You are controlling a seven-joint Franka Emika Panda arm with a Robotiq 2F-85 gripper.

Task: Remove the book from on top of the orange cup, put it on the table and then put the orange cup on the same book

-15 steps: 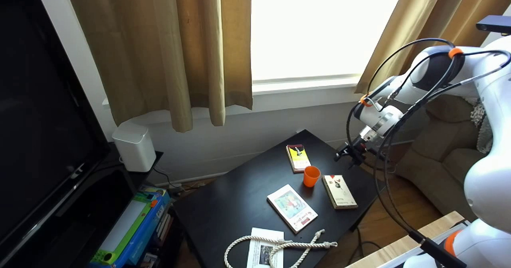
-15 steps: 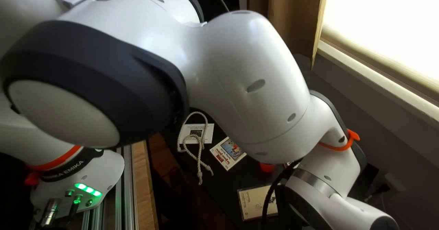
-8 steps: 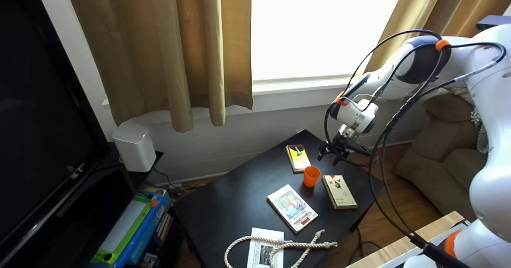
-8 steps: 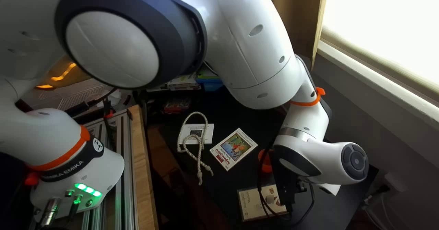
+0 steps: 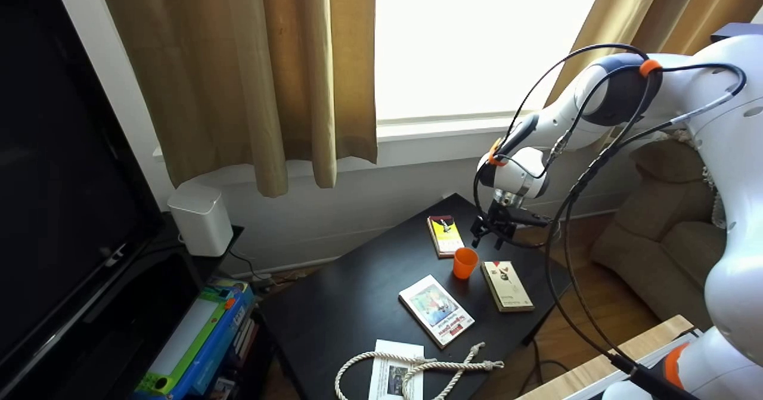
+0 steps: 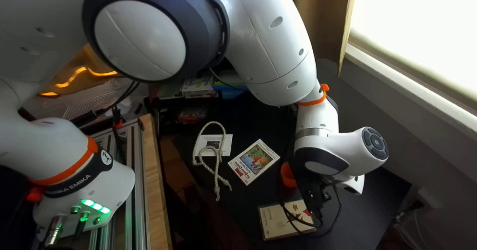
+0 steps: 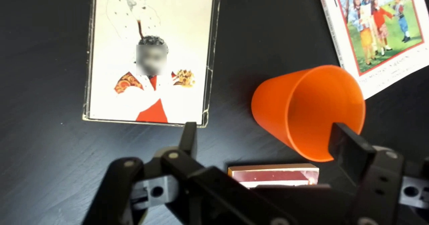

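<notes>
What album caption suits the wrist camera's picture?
An orange cup and three books on a black table, seen past an open gripper.

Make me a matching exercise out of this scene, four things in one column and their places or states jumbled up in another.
1. orange cup
2. pincer
3. rope
4. white box

A. beside the television
B. lying partly over a printed sheet
C. standing upright on the black table
D. open, holding nothing

Pairs: 1-C; 2-D; 3-B; 4-A
</notes>
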